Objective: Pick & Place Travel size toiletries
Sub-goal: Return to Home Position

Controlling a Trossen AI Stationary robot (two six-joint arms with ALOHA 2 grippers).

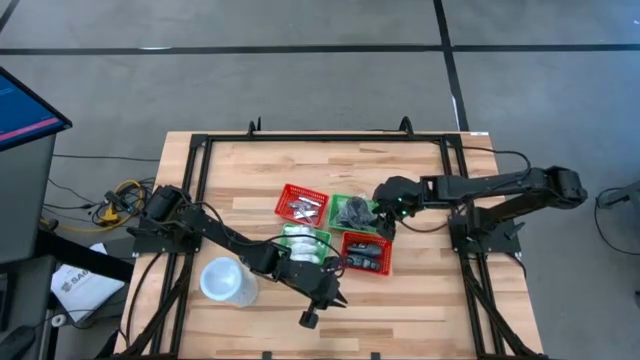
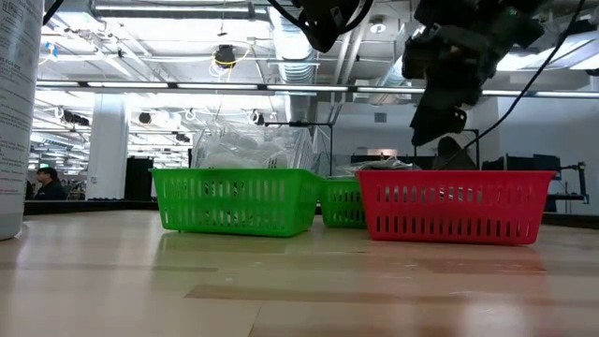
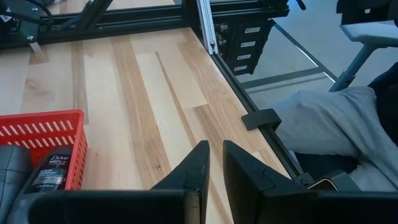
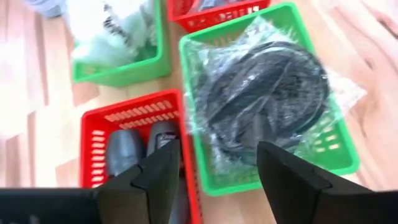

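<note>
Toiletries (image 4: 261, 99) in green basket (image 4: 336, 163); right hand (image 4: 219, 163) wide open above, empty.

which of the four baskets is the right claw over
The green basket holding the black bundles in clear wrap. The open right claw hangs just above it. The other green basket holds white packets, and both red ones sit off to its sides.

You have four square plastic baskets on the table — two red (image 1: 301, 204) (image 1: 364, 252), two green (image 1: 351, 212) (image 1: 303, 243) — plus one large white round cup (image 1: 222, 281) at near left.
</note>
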